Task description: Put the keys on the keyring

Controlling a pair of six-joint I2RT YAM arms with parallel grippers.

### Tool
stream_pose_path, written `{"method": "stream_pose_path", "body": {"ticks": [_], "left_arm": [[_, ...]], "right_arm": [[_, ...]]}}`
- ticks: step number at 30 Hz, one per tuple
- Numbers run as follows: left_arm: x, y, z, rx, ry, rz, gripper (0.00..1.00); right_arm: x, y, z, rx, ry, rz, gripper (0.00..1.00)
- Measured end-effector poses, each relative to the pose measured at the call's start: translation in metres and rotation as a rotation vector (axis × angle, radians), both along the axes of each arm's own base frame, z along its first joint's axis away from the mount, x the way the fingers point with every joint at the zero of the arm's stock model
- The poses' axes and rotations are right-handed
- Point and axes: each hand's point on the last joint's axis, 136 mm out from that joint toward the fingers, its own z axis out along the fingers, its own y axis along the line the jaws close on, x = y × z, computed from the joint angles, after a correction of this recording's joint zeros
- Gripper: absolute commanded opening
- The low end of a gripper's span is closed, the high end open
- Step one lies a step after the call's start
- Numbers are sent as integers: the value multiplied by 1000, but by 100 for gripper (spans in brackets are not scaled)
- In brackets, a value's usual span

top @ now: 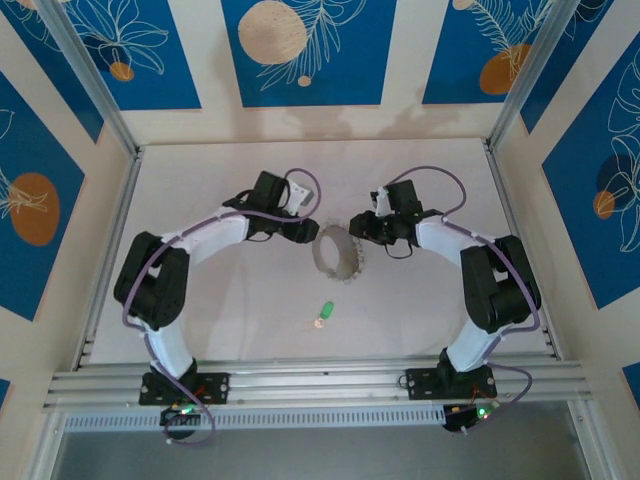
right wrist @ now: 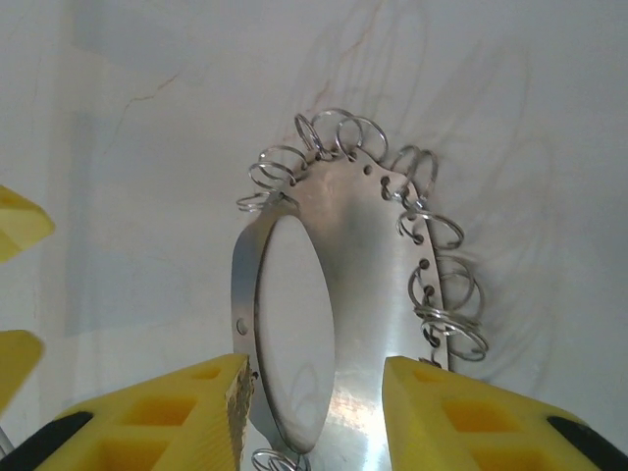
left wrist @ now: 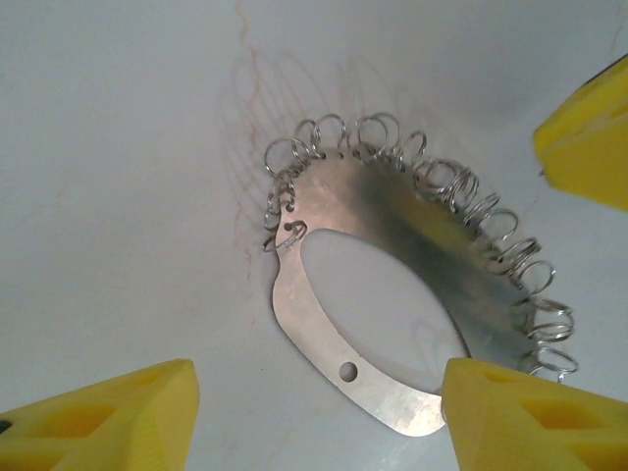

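The right claw (right wrist: 314, 397) is part open over the keyring (right wrist: 363, 265). Its two yellow fingers (right wrist: 471, 417) stand part open, not pressing on the flat metal plate, and the plate rises on edge straight ahead of them. Small wire loops (right wrist: 437, 231) hang through holes along the plate's outer rim, fanning up and to the right of this claw. The large oval opening sits just above its left finger. From above, the right claw (top: 358, 228) and the left claw (top: 303, 232) face each other with the keyring (top: 337, 255) between their tips. The left claw (left wrist: 319, 412) stands wide. Its right finger (left wrist: 530, 417) is at the lower end of the keyring (left wrist: 392, 226), whether touching I cannot tell. Its left finger is well apart from the metal, with bare white table (left wrist: 118, 147) between them. The ring's curve and its fringe of loops (left wrist: 324, 132) stretch ahead and to the right of this claw, and a yellow finger (left wrist: 589, 137) of the other claw shows beyond them. The key (top: 323, 313), green-headed, lies flat on the table (top: 240, 180) nearer the arm bases than both claws. It is untouched and apart from the ring, with open surface around it.
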Motion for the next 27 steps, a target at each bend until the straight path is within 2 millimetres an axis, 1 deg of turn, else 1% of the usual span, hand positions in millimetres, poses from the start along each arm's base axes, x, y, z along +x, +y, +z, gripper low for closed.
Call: {"method": "stream_pose_path", "body": {"ticks": [7, 10, 18, 23, 27], "left_arm": [[5, -8, -28, 130, -30, -109, 60], [9, -8, -36, 165, -45, -135, 58], [22, -15, -50, 195, -78, -188, 53], [26, -21, -57, 190, -71, -201, 51], [30, -27, -60, 175, -73, -213, 48]], "right_arm": [[-11, -8, -14, 1, 32, -21, 41], [-13, -14, -15, 8, 32, -34, 41], [-13, -29, -8, 39, 4, -64, 41], [-14, -38, -10, 52, 9, -81, 41], [-17, -46, -13, 58, 18, -99, 41]]}}
